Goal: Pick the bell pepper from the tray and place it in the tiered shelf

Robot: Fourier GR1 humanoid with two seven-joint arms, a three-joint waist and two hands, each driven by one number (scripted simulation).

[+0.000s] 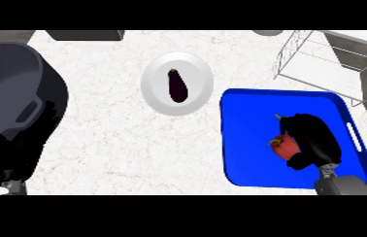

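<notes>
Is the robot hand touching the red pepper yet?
Touching. In the head view the right robot hand curls its black fingers round the bell pepper over the blue tray, with no gap between them.

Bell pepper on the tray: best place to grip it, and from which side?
Grip the bell pepper across its rounded red body, coming from its right, where the right robot hand already curls round it on the blue tray. Its stem end points left, so the body's right side is the broader hold.
</notes>
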